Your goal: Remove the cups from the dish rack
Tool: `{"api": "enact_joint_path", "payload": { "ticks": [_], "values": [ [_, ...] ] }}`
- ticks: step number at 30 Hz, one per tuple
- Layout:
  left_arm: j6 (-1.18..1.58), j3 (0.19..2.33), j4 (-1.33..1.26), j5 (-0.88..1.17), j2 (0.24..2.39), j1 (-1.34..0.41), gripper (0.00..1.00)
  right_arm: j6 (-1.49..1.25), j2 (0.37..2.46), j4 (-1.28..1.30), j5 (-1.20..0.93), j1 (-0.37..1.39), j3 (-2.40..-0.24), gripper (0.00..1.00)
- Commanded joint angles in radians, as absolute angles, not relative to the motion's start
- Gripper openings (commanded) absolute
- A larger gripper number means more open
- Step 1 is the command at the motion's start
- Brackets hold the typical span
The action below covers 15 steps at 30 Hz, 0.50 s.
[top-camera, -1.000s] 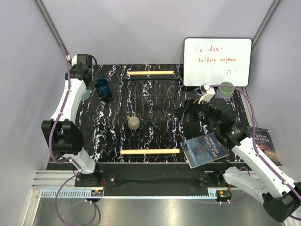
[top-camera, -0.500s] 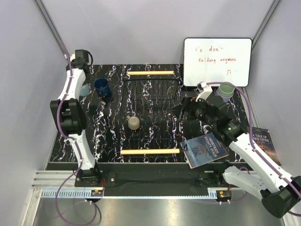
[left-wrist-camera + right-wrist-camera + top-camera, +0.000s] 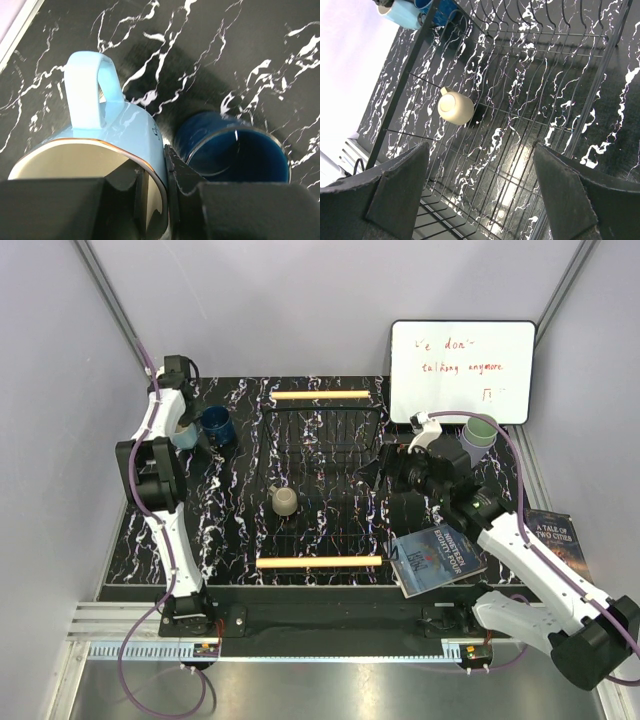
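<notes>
Red handwriting is seen on the whiteboard (image 3: 462,370): roughly "we don't" above "talking anymore", with a small mark lower right that cannot be made out. Below the whiteboard's right corner, "TALE OF TWO CITIES" is printed on a dark book (image 3: 556,545). Below its left part, the blue book's (image 3: 437,558) title reads roughly "NINETEEN EIGHTY FOUR".

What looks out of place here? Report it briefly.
A blue book lies askew beside the dish rack's near right corner, and a dark book lies off to the right of the marble top. Neither belongs with dishware. Nothing seems spilled or broken.
</notes>
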<state>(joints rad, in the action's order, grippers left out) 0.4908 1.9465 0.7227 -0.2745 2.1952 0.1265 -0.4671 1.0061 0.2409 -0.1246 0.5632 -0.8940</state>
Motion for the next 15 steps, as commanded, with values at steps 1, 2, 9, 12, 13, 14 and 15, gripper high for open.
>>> {"api": "enact_joint_path", "payload": {
  "ticks": [1,2,9,12,13,14,15],
  "values": [
    [0.489,2.025,0.634,-0.253,2.200,0.137,0.00,-0.459,1.026,0.181,-0.132,0.569,-0.943,0.91],
    [0.491,2.028,0.634,-0.247,2.207,0.138,0.00,-0.457,1.029,0.179,-0.132,0.569,-0.943,0.91],
    [0.494,2.045,0.634,-0.210,2.252,0.147,0.00,-0.460,1.026,0.179,-0.120,0.568,-0.940,0.91],
    [0.508,2.042,0.637,-0.215,2.250,0.149,0.00,-0.465,1.029,0.179,-0.117,0.568,-0.939,0.91],
    [0.514,2.040,0.638,-0.221,2.246,0.147,0.00,-0.468,1.028,0.179,-0.117,0.569,-0.939,0.91],
    [0.515,2.039,0.641,-0.227,2.244,0.150,0.00,-0.468,1.026,0.179,-0.117,0.569,-0.937,0.91],
    [0.518,2.037,0.641,-0.227,2.241,0.147,0.07,-0.468,1.026,0.179,-0.115,0.568,-0.934,0.91]
  ]
}}
